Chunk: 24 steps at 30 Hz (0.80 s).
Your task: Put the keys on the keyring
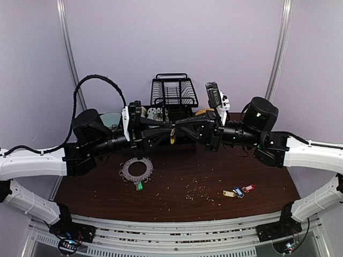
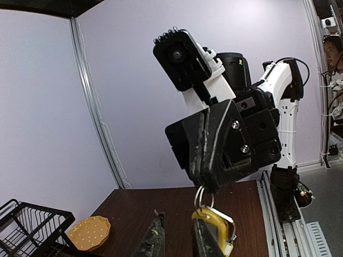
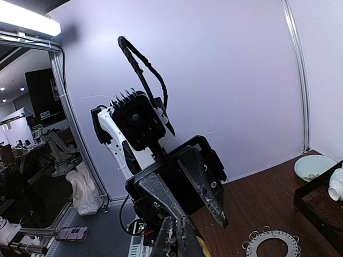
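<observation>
Pale lilac walls (image 1: 177, 37) with aluminium posts close in a dark brown wooden table (image 1: 91, 197) dusted with crumbs (image 1: 199, 188). At its far edge stand a black wire dish rack (image 1: 172, 92), a teal bowl (image 1: 110, 118) and an orange scalloped plate (image 2: 89, 232).

Above the middle of the table the two arms meet tip to tip. The right gripper (image 2: 205, 184) has its fingers pressed together on the small split ring of the yellow-tagged key (image 2: 212, 227). This key hangs below the fingertips with its long axis roughly upright, ring up and tag pointing down at the table. The left gripper (image 2: 177, 242) sits just under it with its fingers apart and bare table showing between them. The yellow tag lies just beside the outer face of one finger, not in the gap.

The keyring (image 1: 136, 168) lies flat on the table left of centre. A green-tagged key (image 1: 140, 186) touches its near rim, tag pointing toward the arms' bases.

Well apart, on the right side, three more keys lie in a short row running roughly left to right: another yellow one (image 1: 229, 194), a blue one (image 1: 238, 192) and a red one (image 1: 248, 188).
</observation>
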Each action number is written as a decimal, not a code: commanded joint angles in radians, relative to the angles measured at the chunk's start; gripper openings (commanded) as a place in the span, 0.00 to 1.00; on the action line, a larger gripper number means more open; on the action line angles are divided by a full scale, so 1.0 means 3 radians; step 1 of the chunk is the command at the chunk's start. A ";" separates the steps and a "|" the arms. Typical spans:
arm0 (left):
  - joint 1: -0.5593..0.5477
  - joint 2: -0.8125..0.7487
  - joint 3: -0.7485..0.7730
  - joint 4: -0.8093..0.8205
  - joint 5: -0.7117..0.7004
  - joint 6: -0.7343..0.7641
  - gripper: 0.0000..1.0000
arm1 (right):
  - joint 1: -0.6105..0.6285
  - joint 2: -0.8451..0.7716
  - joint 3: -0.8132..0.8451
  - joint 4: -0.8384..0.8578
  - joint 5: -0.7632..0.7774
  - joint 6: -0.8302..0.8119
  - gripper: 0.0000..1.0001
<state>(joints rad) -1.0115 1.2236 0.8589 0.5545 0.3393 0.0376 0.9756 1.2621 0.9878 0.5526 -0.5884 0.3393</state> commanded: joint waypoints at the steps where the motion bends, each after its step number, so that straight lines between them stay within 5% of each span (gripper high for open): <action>1: 0.0011 0.0039 -0.0004 0.0219 0.0117 -0.0028 0.22 | 0.0023 -0.0089 -0.0062 0.0152 -0.0048 -0.0009 0.00; 24: 0.0012 0.0037 -0.0062 0.0498 0.0402 -0.0069 0.18 | 0.0025 -0.0089 -0.0080 0.0150 -0.0030 -0.0018 0.00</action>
<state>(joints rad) -1.0115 1.2350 0.8314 0.6407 0.4503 0.0269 0.9768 1.2598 0.9749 0.5713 -0.5884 0.3393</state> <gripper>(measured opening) 0.186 0.006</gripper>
